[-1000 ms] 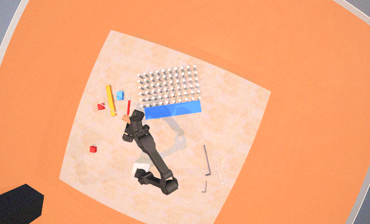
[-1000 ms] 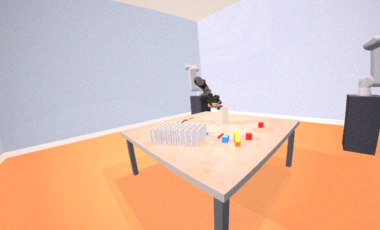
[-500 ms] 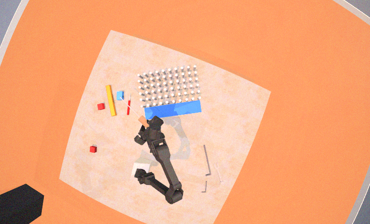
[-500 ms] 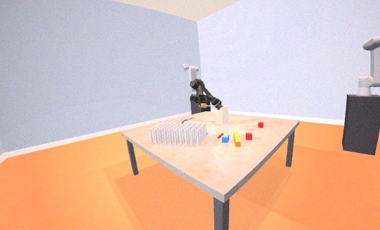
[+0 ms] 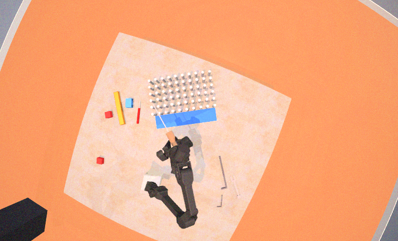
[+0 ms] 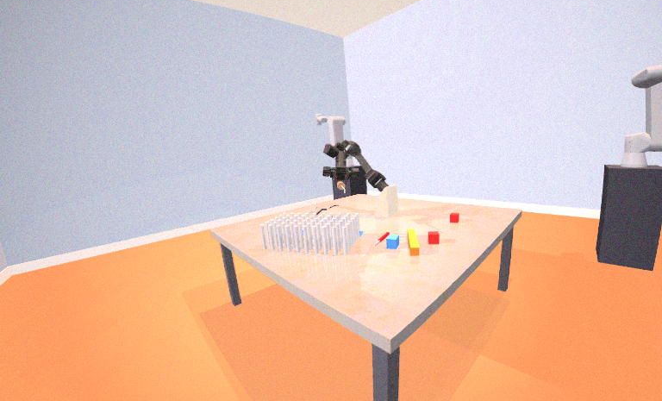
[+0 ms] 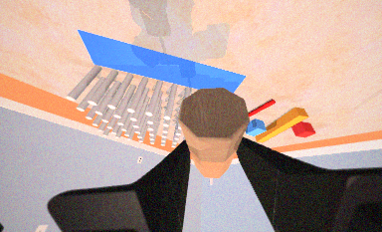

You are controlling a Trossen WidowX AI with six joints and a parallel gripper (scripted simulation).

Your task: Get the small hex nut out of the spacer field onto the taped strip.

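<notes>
My gripper (image 5: 173, 142) (image 6: 340, 178) (image 7: 211, 141) is shut on the wooden handle (image 5: 170, 136) (image 6: 340, 185) (image 7: 214, 115) of a thin-rod tool, high above the table. In the top view its pale rod (image 5: 162, 120) points up-left, across the blue taped strip (image 5: 205, 114) (image 7: 109, 53) to the near left corner of the spacers. In the exterior view the tool is well above the spacer tops. The white spacers (image 5: 184, 88) (image 6: 335, 238) (image 7: 102, 102) stand upright in rows behind the strip. The hex nut cannot be made out. The handle hides part of the field in the wrist view.
Left of the field lie a red-handled tool (image 5: 138, 115) (image 6: 384, 237) (image 7: 262, 108), a blue block (image 5: 129, 102) (image 6: 392, 241), a yellow bar (image 5: 119, 109) (image 6: 413, 241) and red cubes (image 5: 108, 114) (image 5: 100, 160). Right of the arm lie a long dark hook (image 5: 222, 171), a short hook (image 5: 221, 200) and a pale tool (image 5: 235, 185).
</notes>
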